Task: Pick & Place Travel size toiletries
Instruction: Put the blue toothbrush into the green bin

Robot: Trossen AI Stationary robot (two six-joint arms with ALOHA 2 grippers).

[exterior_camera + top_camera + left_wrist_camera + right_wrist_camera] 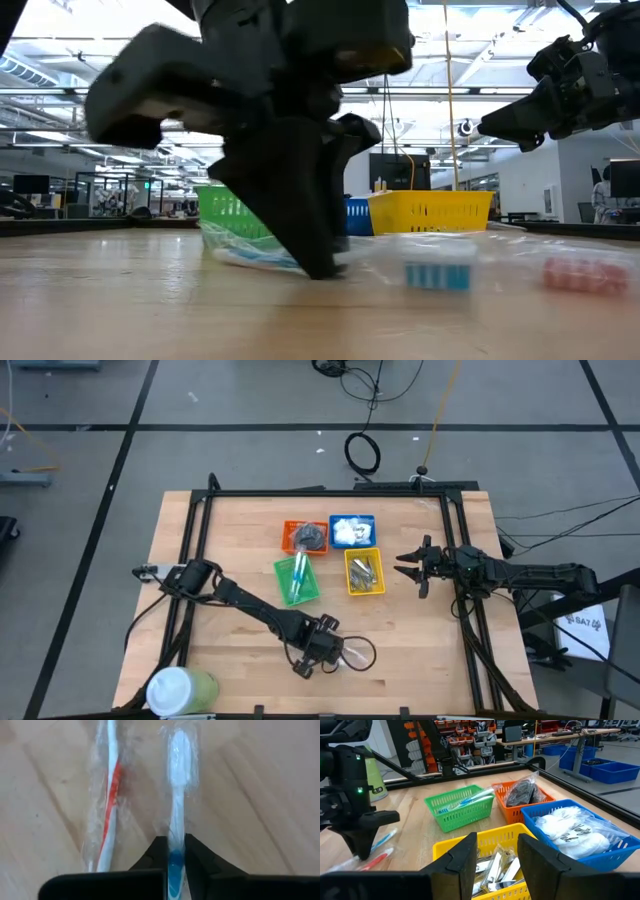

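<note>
High view, my left jaws (322, 650): low over the near part of the desk (230, 540), beside a clear wrapper (356, 652) lying on the wood.
High view, my right jaws (412, 568): held out just beside the yellow basket (364, 572), fingers spread apart, nothing between them.
High view, baskets: four in a cluster beyond my left jaws; the green basket (297, 580) holds toothbrushes, the orange basket (304, 537) dark discs, the blue basket (352, 530) white packets, the yellow one silver clippers.
High view, tub: the white-and-green tub (181, 688) sits at the near corner, well apart from my left jaws.
Low view, left jaws: fingertips (318, 262) down at the desk surface, pressing on a wrapped toothbrush; a blue-bristled head (438, 273) and a pink-bristled head (584, 273) lie just beside them.
Low view, right jaws: raised high above the desk, beyond the yellow basket.
Left wrist view, my grip: clenched on the blue-and-white toothbrush (176, 785) at its handle, still in its clear wrap and lying on the desk.
Left wrist view, neighbour: a red-and-white toothbrush (110, 790) lies wrapped alongside, just beside my fingers, not held.
Right wrist view, my right fingers (462, 857): released, pointing toward the clippers (495, 870) in the yellow basket.
Right wrist view, farther off: white packets (570, 832) in the blue basket, dark discs (522, 792) in the orange one.
</note>
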